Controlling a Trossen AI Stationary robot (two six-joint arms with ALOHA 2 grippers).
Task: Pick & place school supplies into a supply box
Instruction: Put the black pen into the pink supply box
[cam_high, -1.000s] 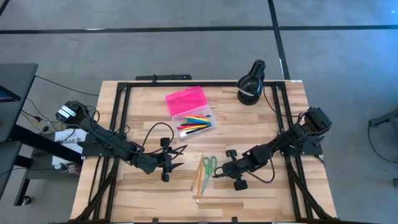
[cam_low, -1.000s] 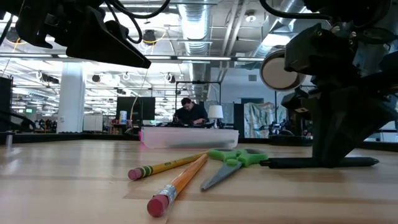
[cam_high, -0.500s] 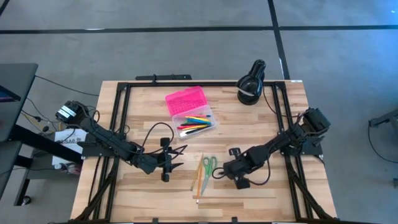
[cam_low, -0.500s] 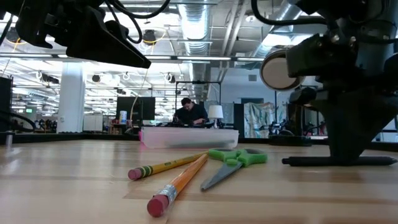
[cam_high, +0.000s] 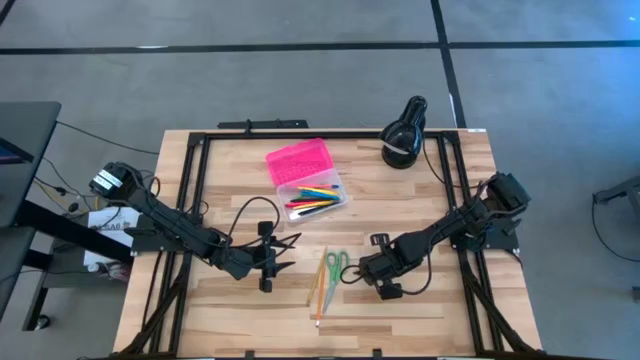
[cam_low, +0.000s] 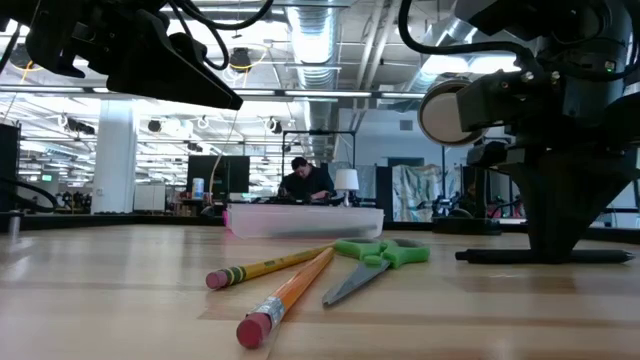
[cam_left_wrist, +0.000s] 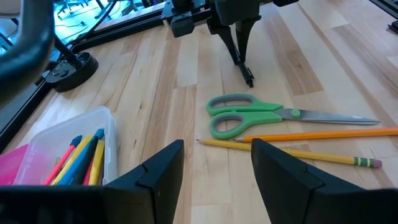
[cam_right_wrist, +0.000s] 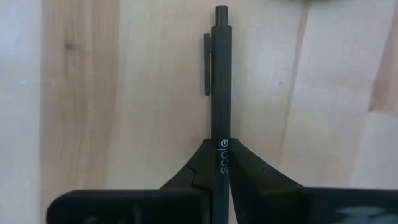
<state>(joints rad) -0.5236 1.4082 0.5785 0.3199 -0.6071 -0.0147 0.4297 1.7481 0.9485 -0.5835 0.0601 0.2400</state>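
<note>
High view: the supply box (cam_high: 312, 180) lies open at upper centre of the wooden table (cam_high: 440, 300), its hot pink lid (cam_high: 298, 160) laid back above the clear base, where several coloured pens (cam_high: 312, 199) rest. Below it, at lower centre, lie green-handled scissors (cam_high: 335, 266) and two pencils (cam_high: 320, 288) just beside them. The left gripper (cam_high: 287, 254) hangs at lower left of centre, fingers spread and holding nothing. The right gripper (cam_high: 378, 266) sits just right of the scissors, low over the table. A black rounded object with a white band (cam_high: 403, 135) stands at the upper right.

Low view: the two pencils (cam_low: 275, 285) point toward the camera in the lower middle, their pink erasers nearest, with the scissors (cam_low: 375, 262) right of them. The box (cam_low: 305, 221) is behind, mid-frame. At right the right gripper (cam_low: 552, 250) holds a black pen (cam_low: 535, 256) level just over the table. A person (cam_low: 306, 183) sits far back in the room.

Left wrist view: two dark fingers (cam_left_wrist: 158, 177) stand apart at the bottom. Beyond them are the scissors (cam_left_wrist: 261, 116), the pencils (cam_left_wrist: 311, 143) and, at lower left, the box (cam_left_wrist: 68, 155) with pens. The right gripper (cam_left_wrist: 247, 73) reaches down at the top.

Right wrist view: the fingers (cam_right_wrist: 202, 174) are pressed together on the black pen (cam_right_wrist: 221, 93), which runs up the middle with its clip to the left, over the wood.
</note>
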